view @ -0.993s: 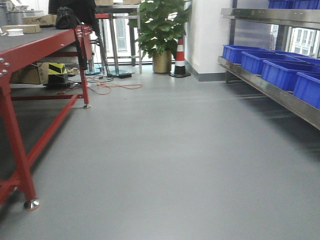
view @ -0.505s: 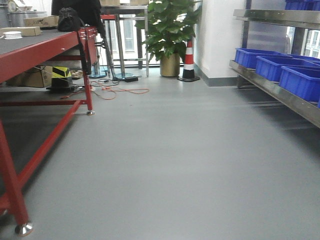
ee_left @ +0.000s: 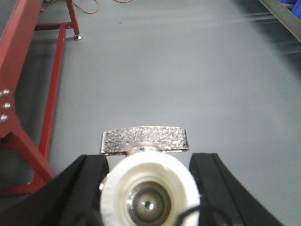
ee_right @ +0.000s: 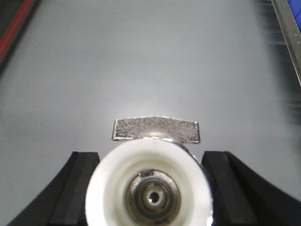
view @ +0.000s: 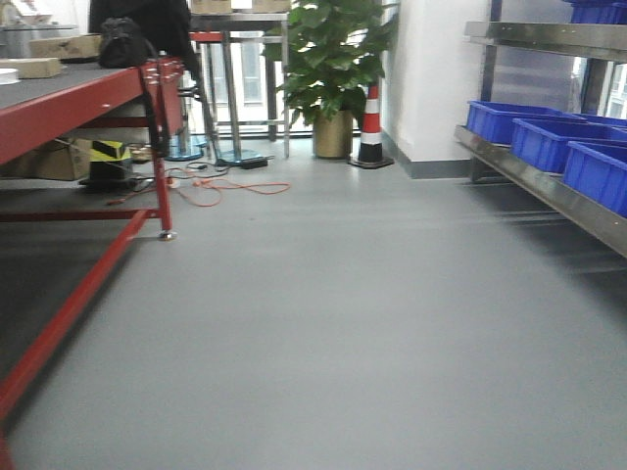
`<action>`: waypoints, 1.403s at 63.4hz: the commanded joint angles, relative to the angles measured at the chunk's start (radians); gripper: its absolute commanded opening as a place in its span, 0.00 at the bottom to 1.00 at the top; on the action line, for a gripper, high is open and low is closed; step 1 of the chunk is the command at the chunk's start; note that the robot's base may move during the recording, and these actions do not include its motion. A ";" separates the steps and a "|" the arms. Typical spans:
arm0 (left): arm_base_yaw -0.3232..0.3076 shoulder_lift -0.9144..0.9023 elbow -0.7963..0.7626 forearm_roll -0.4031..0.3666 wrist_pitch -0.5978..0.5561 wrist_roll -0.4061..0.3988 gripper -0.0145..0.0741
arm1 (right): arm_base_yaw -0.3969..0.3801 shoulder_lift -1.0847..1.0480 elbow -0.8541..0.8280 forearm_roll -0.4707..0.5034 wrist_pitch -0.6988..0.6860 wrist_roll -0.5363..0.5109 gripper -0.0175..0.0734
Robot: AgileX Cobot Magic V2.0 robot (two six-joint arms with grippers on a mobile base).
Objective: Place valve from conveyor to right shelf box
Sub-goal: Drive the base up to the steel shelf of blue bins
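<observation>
Left gripper [ee_left: 149, 173]: clamped on a valve [ee_left: 149, 200], cap between the jaws for carrying.
Right gripper [ee_right: 149, 175]: same, hugging a second valve [ee_right: 149, 195].
Blue boxes [view: 534, 139]: well off, right of jaws.

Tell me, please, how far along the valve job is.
Done: pickup; the left gripper is shut on one valve, the right gripper on a second valve. In hand: both hang over bare floor. Left: placing them in a blue box on the shelf.
</observation>
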 commanded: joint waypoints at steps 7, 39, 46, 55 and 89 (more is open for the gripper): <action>0.002 -0.009 -0.013 -0.010 -0.046 -0.003 0.04 | 0.000 -0.013 -0.016 -0.009 -0.061 -0.005 0.01; 0.002 -0.009 -0.013 -0.010 -0.046 -0.003 0.04 | 0.000 -0.013 -0.016 -0.009 -0.061 -0.005 0.01; 0.002 -0.009 -0.013 -0.010 -0.046 -0.003 0.04 | 0.000 -0.013 -0.016 -0.009 -0.061 -0.005 0.01; 0.002 -0.009 -0.013 -0.010 -0.046 -0.003 0.04 | 0.000 -0.013 -0.016 -0.009 -0.061 -0.005 0.01; 0.002 -0.009 -0.013 -0.010 -0.046 -0.003 0.04 | 0.000 -0.013 -0.016 -0.009 -0.061 -0.005 0.01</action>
